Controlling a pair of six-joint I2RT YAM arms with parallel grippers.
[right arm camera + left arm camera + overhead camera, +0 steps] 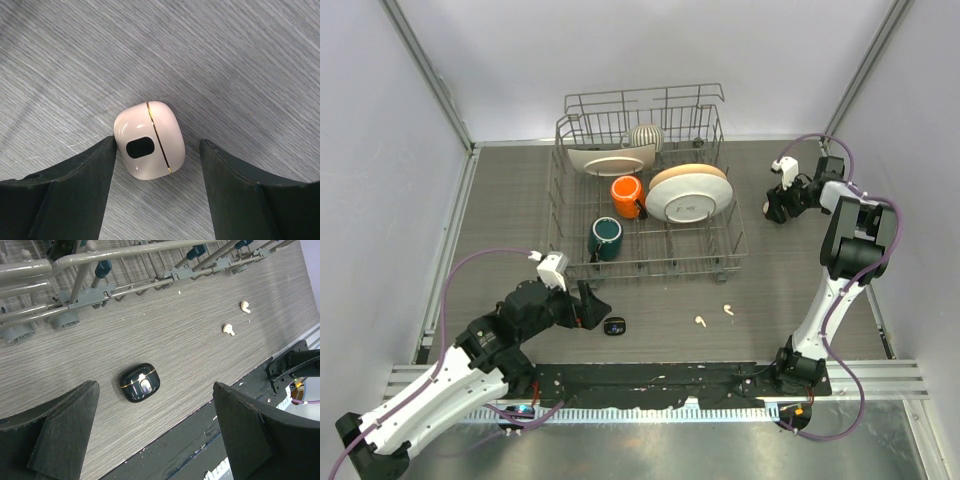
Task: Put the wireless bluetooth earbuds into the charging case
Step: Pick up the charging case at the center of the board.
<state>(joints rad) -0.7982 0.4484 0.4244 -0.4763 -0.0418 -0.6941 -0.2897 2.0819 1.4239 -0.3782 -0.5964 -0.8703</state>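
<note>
Right of the dish rack [650,265], the right jaws straddle the shut pink case [149,141] half open and off-centre, gripping nothing, so it could skid aside; the left jaws gape empty over the black case [139,382], with two cream earbuds [700,321] lying in front of the rack.

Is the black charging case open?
No, the black charging case lies shut on the table, with its gold seam line closed.

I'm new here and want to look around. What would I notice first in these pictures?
Probably the wire dish rack in the middle, holding a bright orange mug and big plates. Then the shiny black case just ahead of the left arm's open fingers, with two tiny white earbuds nearby. Far right, a pale pink case sits between the right arm's fingers.
</note>
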